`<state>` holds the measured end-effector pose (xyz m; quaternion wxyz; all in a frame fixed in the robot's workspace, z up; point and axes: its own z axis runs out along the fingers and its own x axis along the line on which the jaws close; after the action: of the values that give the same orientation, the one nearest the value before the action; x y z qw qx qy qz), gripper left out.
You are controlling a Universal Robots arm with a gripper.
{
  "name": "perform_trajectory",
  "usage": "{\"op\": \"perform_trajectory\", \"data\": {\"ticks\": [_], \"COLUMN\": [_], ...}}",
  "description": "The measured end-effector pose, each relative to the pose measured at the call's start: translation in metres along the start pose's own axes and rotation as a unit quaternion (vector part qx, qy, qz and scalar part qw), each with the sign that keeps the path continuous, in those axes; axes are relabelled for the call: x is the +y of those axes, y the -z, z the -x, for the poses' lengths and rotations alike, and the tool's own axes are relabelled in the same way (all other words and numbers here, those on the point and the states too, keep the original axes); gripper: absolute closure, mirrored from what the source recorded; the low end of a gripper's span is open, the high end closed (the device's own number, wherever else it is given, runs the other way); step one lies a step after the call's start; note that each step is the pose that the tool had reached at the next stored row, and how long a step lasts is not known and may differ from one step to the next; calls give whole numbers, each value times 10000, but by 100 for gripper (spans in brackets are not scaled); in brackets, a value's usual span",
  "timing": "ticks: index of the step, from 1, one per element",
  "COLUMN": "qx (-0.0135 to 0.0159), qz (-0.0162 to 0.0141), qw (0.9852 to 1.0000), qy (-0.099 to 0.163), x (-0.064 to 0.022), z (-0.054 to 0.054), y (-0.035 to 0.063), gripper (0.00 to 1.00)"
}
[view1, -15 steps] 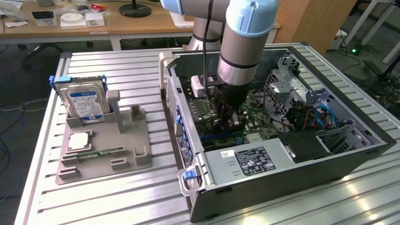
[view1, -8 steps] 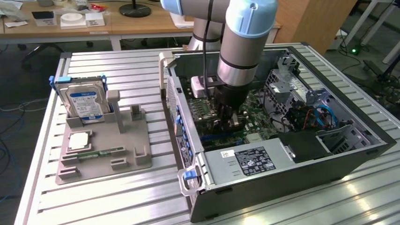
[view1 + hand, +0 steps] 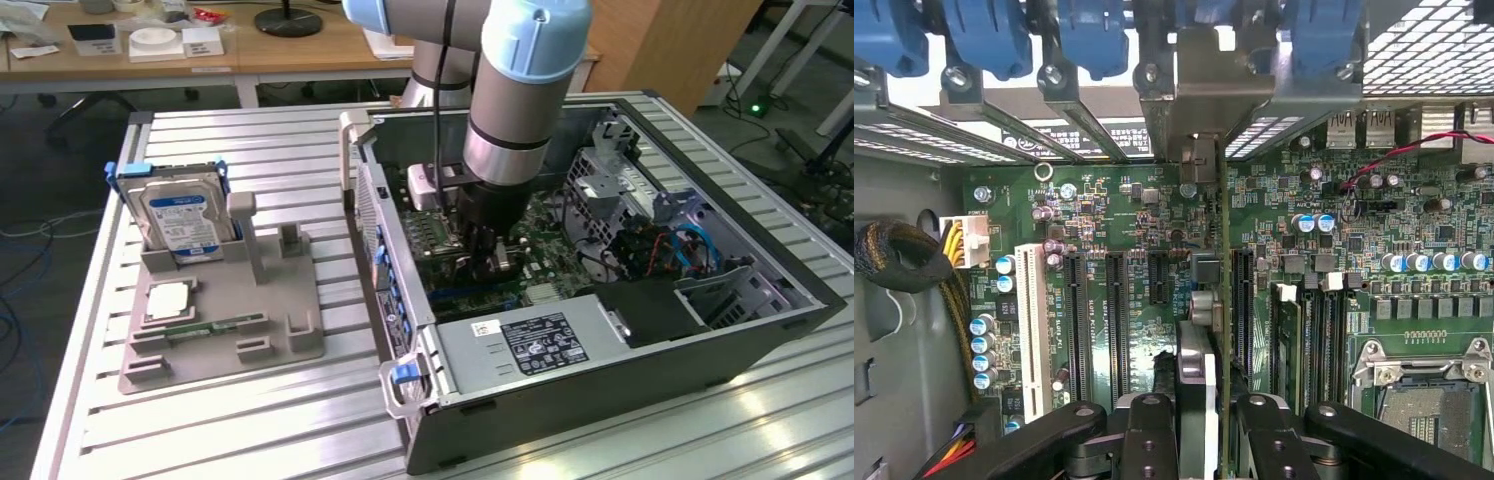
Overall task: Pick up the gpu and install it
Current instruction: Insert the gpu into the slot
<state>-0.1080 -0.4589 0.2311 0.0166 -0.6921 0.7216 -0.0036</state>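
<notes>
One thin green circuit-board gpu [image 3: 1220, 330] with its silver end bracket stands edge-on, clamped between the black gripper [image 3: 1199, 440] fingers, above the green motherboard [image 3: 1154, 250] inside the open grey computer case [image 3: 601, 390]. Good seating needs the card upright, bracket at the rear opening.

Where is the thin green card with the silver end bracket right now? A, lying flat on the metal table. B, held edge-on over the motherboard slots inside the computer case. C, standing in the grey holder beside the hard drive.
B: the tool grips the thin green card edge-on above the motherboard slots.

gpu [image 3: 1206, 330] edge-on in gripper [image 3: 1199, 440]
</notes>
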Motion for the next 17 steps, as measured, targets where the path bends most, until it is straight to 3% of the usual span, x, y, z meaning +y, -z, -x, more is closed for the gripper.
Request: {"op": "perform_trajectory", "data": {"ticks": [17], "qx": [0], "qz": [0], "qw": [10000], "qy": [0], "x": [9], "z": [-1], "y": [-20], "gripper": [72]}}
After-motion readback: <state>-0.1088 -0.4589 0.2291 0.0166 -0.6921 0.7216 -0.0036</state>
